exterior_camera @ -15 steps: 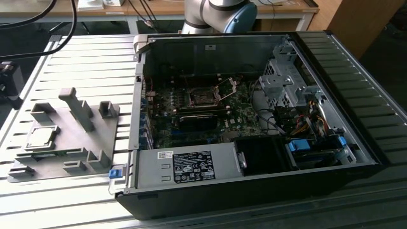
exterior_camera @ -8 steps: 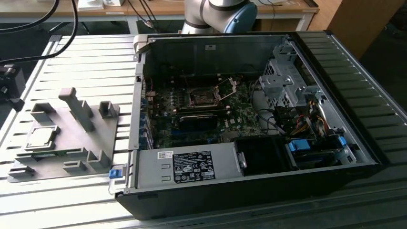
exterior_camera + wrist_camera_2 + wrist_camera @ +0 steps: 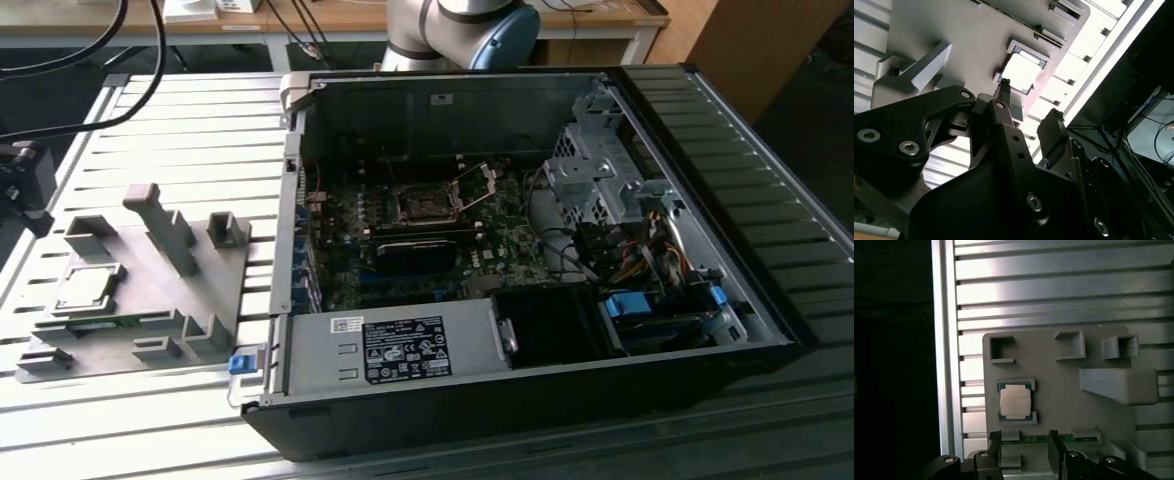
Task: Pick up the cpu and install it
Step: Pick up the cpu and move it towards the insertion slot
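The pincer (image 3: 1024, 436) is seen spread, empty, clear of the cpu (image 3: 88, 288), seated flat, lid upward, at the exterior view's left.

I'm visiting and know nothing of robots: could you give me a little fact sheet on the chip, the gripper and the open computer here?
cpu: lying flat in its nest on the grey fixture plate, not yet picked up
fixture plate: on the slotted table, to the exterior view's left of the computer case
gripper: open, empty, close to the cpu but not gripping it
socket: on the board inside the open computer case
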{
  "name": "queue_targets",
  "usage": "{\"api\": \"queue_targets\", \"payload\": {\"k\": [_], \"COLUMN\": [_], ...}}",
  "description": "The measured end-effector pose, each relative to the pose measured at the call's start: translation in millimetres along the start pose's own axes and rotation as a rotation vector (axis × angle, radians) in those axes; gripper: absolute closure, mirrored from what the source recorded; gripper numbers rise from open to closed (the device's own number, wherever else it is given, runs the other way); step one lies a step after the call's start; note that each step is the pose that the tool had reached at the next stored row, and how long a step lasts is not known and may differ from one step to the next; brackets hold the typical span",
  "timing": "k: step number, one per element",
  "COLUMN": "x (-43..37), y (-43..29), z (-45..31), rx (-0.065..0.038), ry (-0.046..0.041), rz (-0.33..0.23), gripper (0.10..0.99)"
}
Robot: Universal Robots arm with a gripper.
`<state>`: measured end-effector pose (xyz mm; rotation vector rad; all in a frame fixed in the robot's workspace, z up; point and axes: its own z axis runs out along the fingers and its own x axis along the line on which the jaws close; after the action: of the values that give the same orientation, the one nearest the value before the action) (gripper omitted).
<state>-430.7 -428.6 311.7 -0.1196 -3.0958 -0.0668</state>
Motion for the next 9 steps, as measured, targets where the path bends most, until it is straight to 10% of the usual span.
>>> {"api": "queue_targets", "payload": {"k": [9], "x": [-0.3], "y": [-0.8], "z": [4.7], "rx": [0.0], "ry": [0.0009], "rz": [0.0], "gripper": [0.588]}}
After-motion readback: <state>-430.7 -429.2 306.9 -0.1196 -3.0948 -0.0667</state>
